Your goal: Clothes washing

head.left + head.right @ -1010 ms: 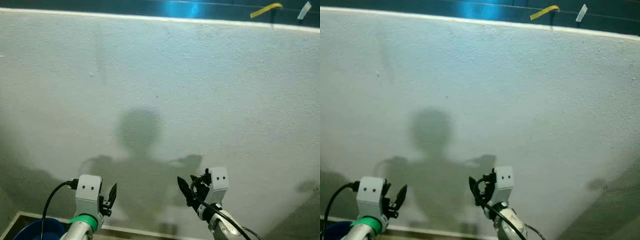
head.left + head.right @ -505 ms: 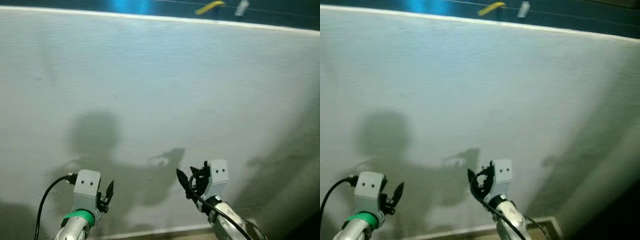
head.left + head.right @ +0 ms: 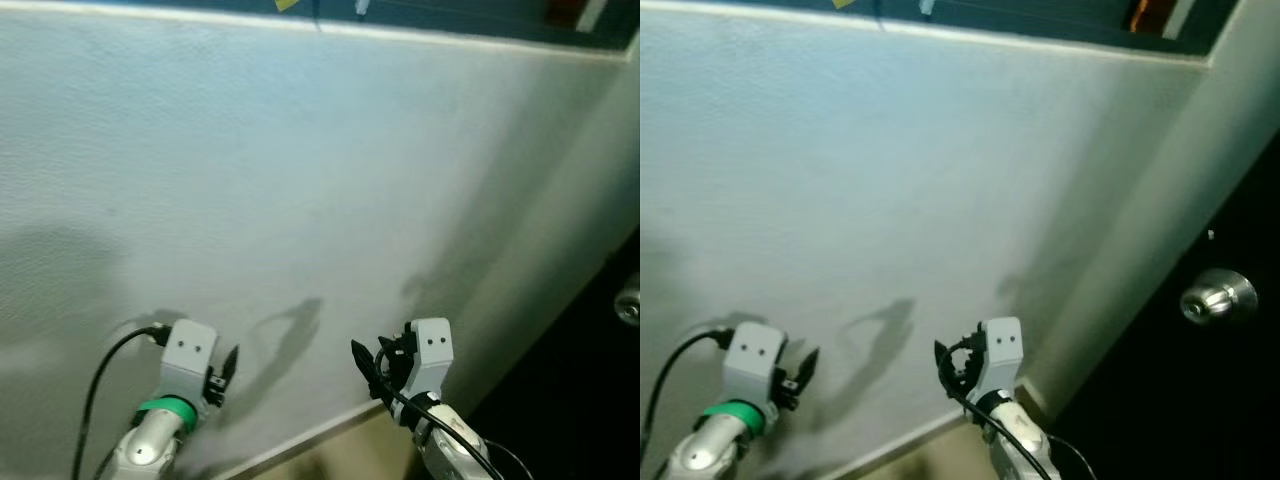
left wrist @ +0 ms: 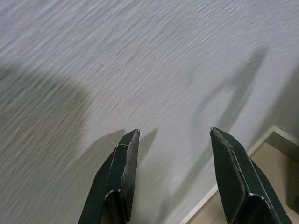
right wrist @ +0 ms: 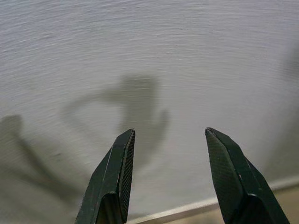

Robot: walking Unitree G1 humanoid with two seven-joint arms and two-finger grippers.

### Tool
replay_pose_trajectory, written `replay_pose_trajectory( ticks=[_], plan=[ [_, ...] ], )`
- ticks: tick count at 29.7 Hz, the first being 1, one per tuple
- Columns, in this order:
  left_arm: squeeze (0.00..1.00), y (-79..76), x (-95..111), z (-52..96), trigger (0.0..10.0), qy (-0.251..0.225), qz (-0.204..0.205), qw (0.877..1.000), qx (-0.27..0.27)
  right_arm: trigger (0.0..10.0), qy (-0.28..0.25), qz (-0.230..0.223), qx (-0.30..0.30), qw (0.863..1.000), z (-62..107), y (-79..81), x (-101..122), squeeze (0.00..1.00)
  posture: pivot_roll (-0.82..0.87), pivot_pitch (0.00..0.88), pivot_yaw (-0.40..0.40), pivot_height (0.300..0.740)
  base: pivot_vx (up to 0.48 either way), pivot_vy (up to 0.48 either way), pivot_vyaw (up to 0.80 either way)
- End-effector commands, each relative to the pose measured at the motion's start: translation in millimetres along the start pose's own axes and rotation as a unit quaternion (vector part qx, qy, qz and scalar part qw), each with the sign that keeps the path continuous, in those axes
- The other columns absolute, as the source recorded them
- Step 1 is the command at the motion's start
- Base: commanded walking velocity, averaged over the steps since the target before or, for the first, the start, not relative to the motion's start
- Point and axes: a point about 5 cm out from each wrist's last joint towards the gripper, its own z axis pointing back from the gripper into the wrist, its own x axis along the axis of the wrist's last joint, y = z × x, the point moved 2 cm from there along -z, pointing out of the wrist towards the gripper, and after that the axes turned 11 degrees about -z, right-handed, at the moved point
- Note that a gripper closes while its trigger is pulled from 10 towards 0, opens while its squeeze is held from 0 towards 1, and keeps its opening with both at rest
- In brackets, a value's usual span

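Both arms are being carried low and forward, probably because the robot is walking or turning with nothing to hold. The left hand (image 4: 170,175) is pointing at a white textured wall (image 3: 300,180) with its two black fingers (image 4: 122,172) spread apart, and nothing is lying between them. The right hand (image 5: 168,175) is spread in the same way, also empty, and its shadow is falling on the wall just ahead of it.

No clothes and no washing machine are appearing in front of either hand, so I judge that the task's things are somewhere else and the robot is only travelling at this moment.

Beyond the right hand, on its outer side, a dark door (image 3: 1200,400) with a round metal door knob (image 3: 1217,296) is standing past the wall's corner. A pale baseboard (image 3: 300,440) is running just under both hands. The wall itself is standing in the way straight ahead.
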Motion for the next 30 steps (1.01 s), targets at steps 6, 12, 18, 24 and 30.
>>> replay_pose_trajectory(
  ticks=[6, 12, 18, 24, 30],
  plan=[
    [0.0, -10.0, 6, -5.8, 10.0, -0.006, 0.006, 1.0, -0.018, 10.0, -0.013, 0.016, -0.026, 0.999, 1.9, -11.7, 4, 0.0, -0.03, 0.021, -0.039, 0.74, 0.0, 0.0, -0.8],
    [0.0, -11.2, 9, -10.8, 10.0, -0.002, 0.036, 0.999, 0.0, 10.0, -0.012, 0.002, -0.025, 1.0, -6.5, -8.7, 4, 0.0, -0.02, 0.028, -0.045, 0.74, 0.0, 0.0, -0.8],
    [0.0, -10.4, 10, -11.5, 10.0, -0.007, 0.04, 0.999, 0.006, 10.0, -0.014, 0.006, -0.021, 1.0, -8.9, -5.2, 5, 0.0, -0.02, 0.023, -0.039, 0.74, 0.0, 0.0, -0.8],
    [0.0, -5.8, 14, -10.9, 10.0, -0.024, 0.038, 0.999, 0.023, 10.0, -0.016, 0.011, -0.022, 1.0, -8.6, -5.1, 3, 0.0, -0.01, 0.022, -0.035, 0.74, 0.0, 0.0, -0.8],
    [0.0, -7.1, 11, -9.2, 10.0, -0.014, 0.047, 0.999, 0.02, 10.0, -0.017, 0.024, -0.02, 0.999, -11.0, -5.7, 4, 0.0, -0.02, 0.024, -0.035, 0.74, 0.0, 0.0, -0.8]
  ],
)
